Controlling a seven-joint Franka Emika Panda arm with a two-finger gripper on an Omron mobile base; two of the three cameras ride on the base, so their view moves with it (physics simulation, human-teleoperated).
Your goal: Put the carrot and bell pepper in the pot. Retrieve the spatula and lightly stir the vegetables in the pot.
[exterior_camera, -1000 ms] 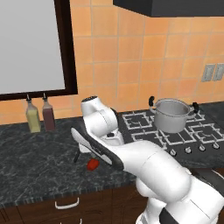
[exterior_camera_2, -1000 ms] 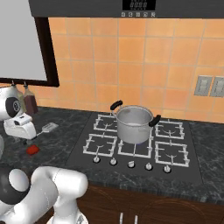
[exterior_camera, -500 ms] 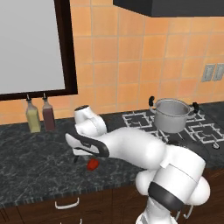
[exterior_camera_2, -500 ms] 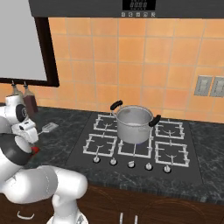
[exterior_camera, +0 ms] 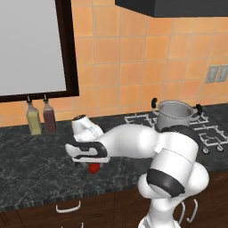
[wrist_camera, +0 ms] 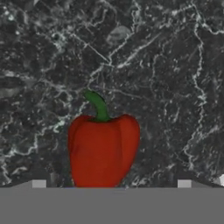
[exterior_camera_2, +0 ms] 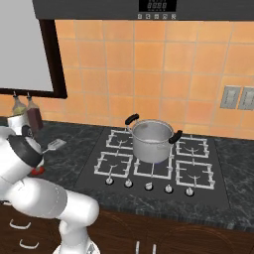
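Now that the arm has swung down over the worktop [exterior_camera: 40, 164], the tool [exterior_camera: 91, 161] hangs wide open and empty, bell pepper [wrist_camera: 103, 151] directly beneath, ready for grasping

A shiny pot [exterior_camera_2: 152, 140] with two black handles sits in the middle of the frame, on the stove [exterior_camera_2: 158, 163]. The stove has a row of small knobs along its front edge. At the left, the white arm bends down low over the dark bench [exterior_camera_2: 74, 144]. A bit of the red bell pepper [exterior_camera_2: 37, 170] peeks out beside the arm. The pale blade of the spatula [exterior_camera_2: 55, 145] lies on the bench close by. Two bottles [exterior_camera_2: 27, 113] stand at the far left by the wall.
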